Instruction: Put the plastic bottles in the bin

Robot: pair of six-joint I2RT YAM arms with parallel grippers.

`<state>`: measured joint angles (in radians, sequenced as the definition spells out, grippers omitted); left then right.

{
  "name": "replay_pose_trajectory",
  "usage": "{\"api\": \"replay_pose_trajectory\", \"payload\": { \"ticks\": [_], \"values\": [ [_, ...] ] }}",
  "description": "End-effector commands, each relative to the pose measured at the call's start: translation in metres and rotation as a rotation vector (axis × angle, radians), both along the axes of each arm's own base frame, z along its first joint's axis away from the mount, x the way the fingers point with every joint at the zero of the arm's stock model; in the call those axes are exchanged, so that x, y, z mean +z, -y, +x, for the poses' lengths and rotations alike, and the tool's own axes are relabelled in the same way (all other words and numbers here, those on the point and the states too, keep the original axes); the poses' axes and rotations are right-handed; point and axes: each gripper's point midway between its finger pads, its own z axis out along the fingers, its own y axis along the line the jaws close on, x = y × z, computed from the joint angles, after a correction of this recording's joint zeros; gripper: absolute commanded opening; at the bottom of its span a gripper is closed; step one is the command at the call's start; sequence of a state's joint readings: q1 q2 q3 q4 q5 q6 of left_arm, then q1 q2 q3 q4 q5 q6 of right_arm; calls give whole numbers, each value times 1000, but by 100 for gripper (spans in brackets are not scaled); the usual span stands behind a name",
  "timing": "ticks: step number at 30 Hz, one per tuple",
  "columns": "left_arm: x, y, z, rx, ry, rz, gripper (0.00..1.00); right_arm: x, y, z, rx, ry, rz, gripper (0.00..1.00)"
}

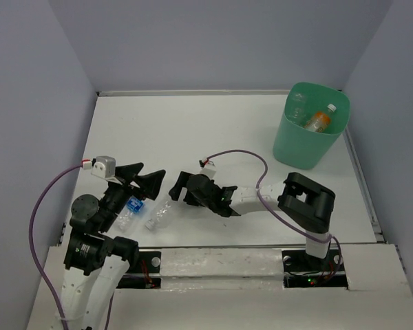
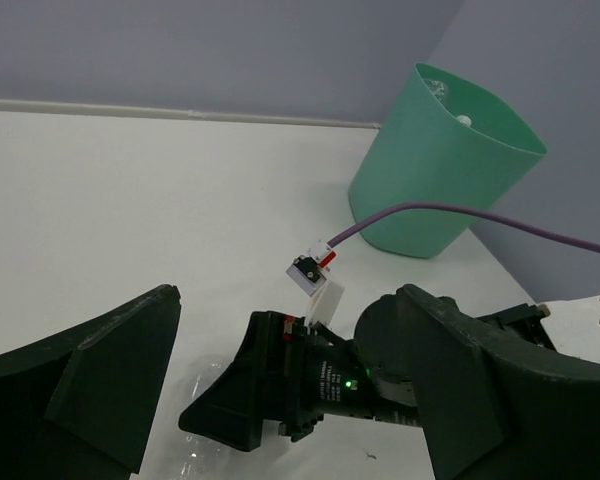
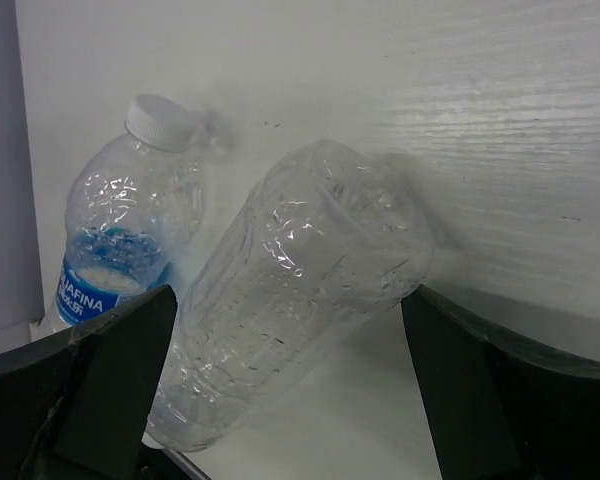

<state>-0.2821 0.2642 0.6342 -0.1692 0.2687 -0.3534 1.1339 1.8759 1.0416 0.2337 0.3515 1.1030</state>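
Observation:
A clear unlabelled plastic bottle (image 3: 300, 300) lies on the white table between the wide-apart fingers of my right gripper (image 3: 290, 400), which stands open around it without pinching it. To its left lies a blue-labelled bottle (image 3: 120, 240) with a white cap. In the top view both bottles (image 1: 160, 213) (image 1: 131, 208) lie near the front edge, with the right gripper (image 1: 177, 194) just beyond the clear one. My left gripper (image 1: 143, 180) hovers open above them and holds nothing. The mint-green bin (image 1: 303, 148) stands at the far right with an orange-labelled bottle (image 1: 318, 120) inside.
In the left wrist view the right arm's black wrist body (image 2: 320, 380) fills the gap between the left fingers, and a purple cable (image 2: 460, 215) arcs in front of the bin (image 2: 420, 190). Grey walls enclose the table on three sides.

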Motion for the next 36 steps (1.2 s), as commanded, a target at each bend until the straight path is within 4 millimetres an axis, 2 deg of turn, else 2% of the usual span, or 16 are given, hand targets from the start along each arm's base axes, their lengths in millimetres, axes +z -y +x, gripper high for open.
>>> {"api": "replay_pose_trajectory", "payload": {
  "ticks": [1,3,7,8,11,18,20,24,25,28,29,31,32,34,35,36],
  "values": [
    [13,3,-6,-22,51,-9,99,10,-18,13,-58,12,37,100],
    [14,3,-6,-22,55,-9,99,3,-17,13,-70,-8,18,98],
    [15,2,-7,-21,58,-10,99,-21,12,13,-152,-27,-68,90],
    [14,2,-7,-19,57,-11,99,-24,20,13,-170,-23,-85,80],
    [15,2,-8,-18,59,-14,99,-29,38,12,-200,-9,-122,74],
    [13,3,-5,-18,48,-12,99,-13,78,20,-240,72,-191,52],
    [12,2,-4,-15,44,-11,99,-1,90,26,-255,120,-214,51],
    [10,3,-2,-15,36,-7,99,68,112,40,-280,310,-247,50],
    [10,3,-2,-17,34,-8,99,111,122,48,-316,378,-210,50],
    [10,4,-3,-21,38,-9,99,186,170,70,-413,567,-344,50],
    [11,4,-3,-26,40,-9,99,235,210,86,-495,640,-379,50],
    [11,5,-4,-29,43,-8,99,289,254,102,-594,717,-356,49],
    [12,5,-4,-33,46,-7,99,329,303,112,-686,786,-374,48],
    [13,4,-6,-31,55,-9,99,377,353,118,-816,899,-410,43],
    [14,4,-7,-30,60,-9,99,386,374,126,-869,912,-449,42],
    [16,3,-9,-30,68,-14,99,414,414,131,-978,936,-487,42]
  ]
}}
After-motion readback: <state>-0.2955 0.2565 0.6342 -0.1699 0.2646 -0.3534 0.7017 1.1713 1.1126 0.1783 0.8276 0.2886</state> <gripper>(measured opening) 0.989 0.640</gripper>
